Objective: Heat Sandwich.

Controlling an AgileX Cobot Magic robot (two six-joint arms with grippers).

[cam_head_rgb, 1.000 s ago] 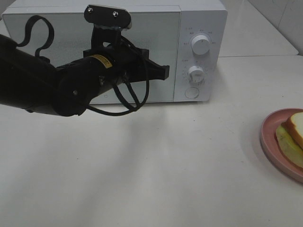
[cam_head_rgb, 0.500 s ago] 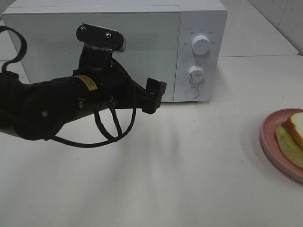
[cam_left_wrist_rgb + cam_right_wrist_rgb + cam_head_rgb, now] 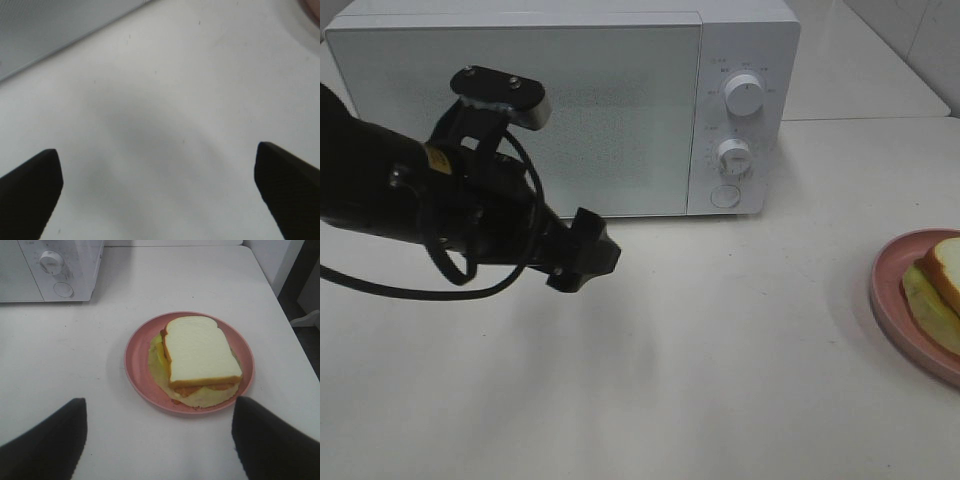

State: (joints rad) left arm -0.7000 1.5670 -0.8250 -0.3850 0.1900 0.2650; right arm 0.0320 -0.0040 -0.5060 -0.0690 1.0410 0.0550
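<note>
Movement first: a second ago the left arm (image 3: 430, 200) reached up in front of the microwave (image 3: 560, 100) door, with its gripper's tips near the door's right edge; half a second ago it had dropped and pulled back a little; now it sits lower again and further toward the table's (image 3: 720, 350) left side, over bare tabletop in front of the door. The left gripper (image 3: 157, 190) points down at the white surface, and in the left wrist view its two dark fingers (image 3: 30, 192) stand far apart with nothing between them. The microwave door looks closed in all three high views, and the plate (image 3: 895, 310) has not shifted.

The sandwich (image 3: 197, 357) lies on the pink plate near the table's right edge, well apart from the microwave, which stands along the far edge. White bread is on top, with reddish and yellow-green filling showing at its sides. The right gripper (image 3: 160, 440) hovers just short of the plate, its fingers (image 3: 45, 445) spread wide, touching nothing.

Writing: a small yellow label (image 3: 437, 160) sits on the left arm, too small to read. Fine grey markings ring the two knobs (image 3: 744, 96) on the microwave's panel, also unreadable.
</note>
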